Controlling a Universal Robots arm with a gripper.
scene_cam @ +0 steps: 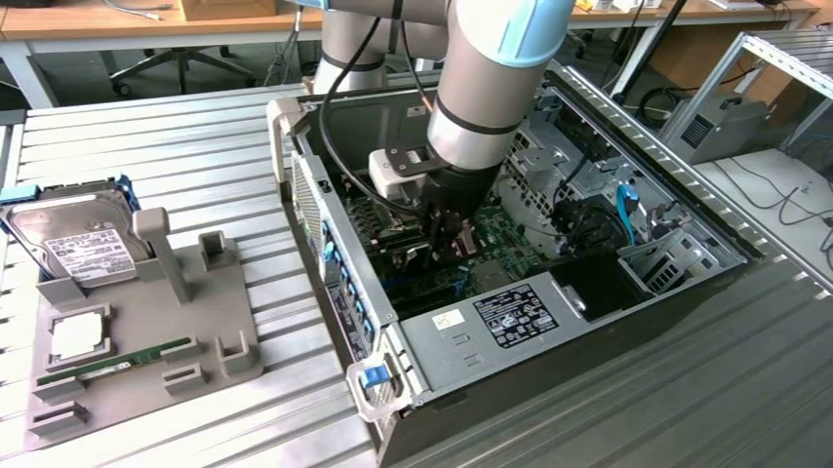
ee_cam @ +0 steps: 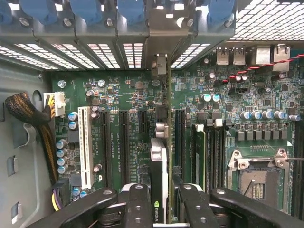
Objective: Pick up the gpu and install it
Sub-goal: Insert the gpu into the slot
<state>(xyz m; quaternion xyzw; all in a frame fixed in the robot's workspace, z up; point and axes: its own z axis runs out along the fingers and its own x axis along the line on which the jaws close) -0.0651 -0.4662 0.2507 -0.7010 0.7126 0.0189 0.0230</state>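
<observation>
My gripper [scene_cam: 444,239] reaches down into the open computer case [scene_cam: 521,322], over the green motherboard [scene_cam: 501,244]. In the wrist view the gpu [ee_cam: 161,156] shows edge-on: a thin dark card with a green logo, clamped between my black fingers [ee_cam: 137,204]. My gripper [ee_cam: 164,206] is shut on it. The card stands upright over the black expansion slots [ee_cam: 124,137]. Its silver bracket end [ee_cam: 161,64] sits at the rear slot openings of the case.
A grey fixture tray [scene_cam: 215,322] on the exterior view's left holds a silver hard drive [scene_cam: 81,249], a square chip [scene_cam: 78,336] and a green memory stick [scene_cam: 111,369]. Beside the card are a white slot [ee_cam: 86,147], a braided cable bundle [ee_cam: 28,111] and the processor socket [ee_cam: 256,180].
</observation>
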